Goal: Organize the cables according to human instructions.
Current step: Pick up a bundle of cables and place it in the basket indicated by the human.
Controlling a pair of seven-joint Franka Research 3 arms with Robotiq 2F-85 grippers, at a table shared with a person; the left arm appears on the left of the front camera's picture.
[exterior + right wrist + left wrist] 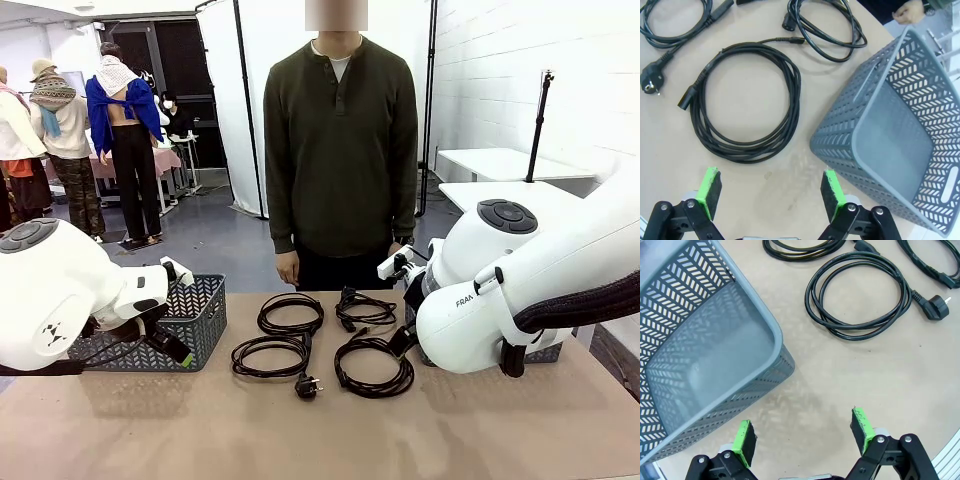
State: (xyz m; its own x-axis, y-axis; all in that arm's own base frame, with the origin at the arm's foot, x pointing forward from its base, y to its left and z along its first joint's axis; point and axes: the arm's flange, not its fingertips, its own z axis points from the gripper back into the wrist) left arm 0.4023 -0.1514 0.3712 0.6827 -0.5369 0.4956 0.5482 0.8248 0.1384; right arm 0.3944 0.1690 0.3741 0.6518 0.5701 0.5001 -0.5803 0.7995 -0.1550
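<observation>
Four black cables lie coiled mid-table: far left (290, 328), near left (262, 372) with a round plug (307, 386), far right (352, 300) and near right (375, 392). The human (340, 150) stands at the far edge with arms down. My left gripper (175, 350) hangs open beside the left basket; in its wrist view the left gripper (803, 432) holds nothing, and a coil (811, 297) lies ahead. My right gripper (402, 342) is open by the near right coil; in its wrist view the right gripper (770, 192) hovers just short of that coil (792, 95).
A grey slotted basket (205, 330) stands at the table's left, close to my left fingers (775, 335). A second grey basket (860, 145) sits at the right, mostly behind my right arm in the front view. The person's hand (907, 12) hangs past it.
</observation>
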